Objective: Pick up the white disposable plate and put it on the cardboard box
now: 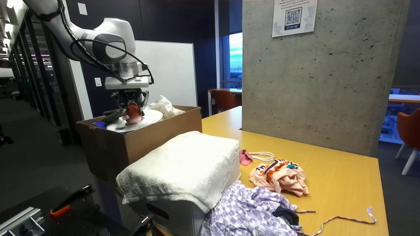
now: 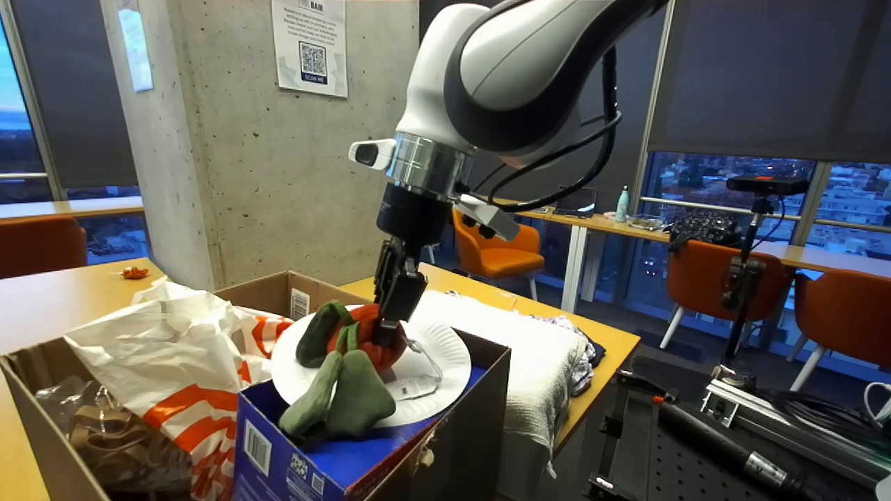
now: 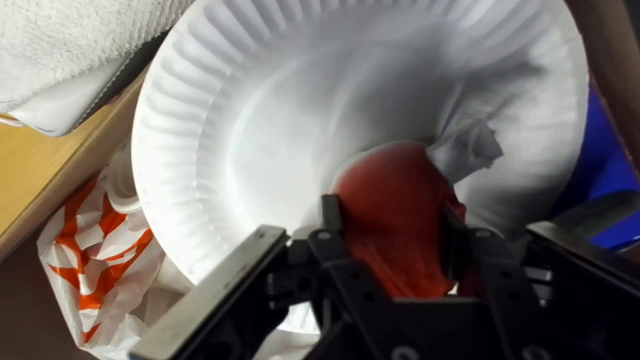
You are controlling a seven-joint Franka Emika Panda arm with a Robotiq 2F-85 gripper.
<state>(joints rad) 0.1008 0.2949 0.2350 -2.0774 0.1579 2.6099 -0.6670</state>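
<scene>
The white disposable plate lies inside the upper part of the cardboard box, in both exterior views (image 1: 151, 118) (image 2: 449, 355), and fills much of the wrist view (image 3: 275, 125). A red plush item with green leaves sits on it (image 1: 133, 114) (image 2: 365, 330) (image 3: 395, 185). The cardboard box (image 1: 160, 139) (image 2: 480, 424) surrounds the plate; its edge shows in the wrist view (image 3: 607, 60). My gripper (image 1: 134, 106) (image 2: 388, 334) (image 3: 390, 215) points down over the plate, its fingers pressed on both sides of the red plush item. The plate's part under the item is hidden.
A blue box (image 2: 348, 463) lies under the plate inside the carton. A crumpled white and orange bag (image 2: 181, 334) is beside it. A white towel (image 1: 187, 164) covers a bin next to the carton. Clothes (image 1: 279, 177) lie on the yellow table (image 1: 344, 183).
</scene>
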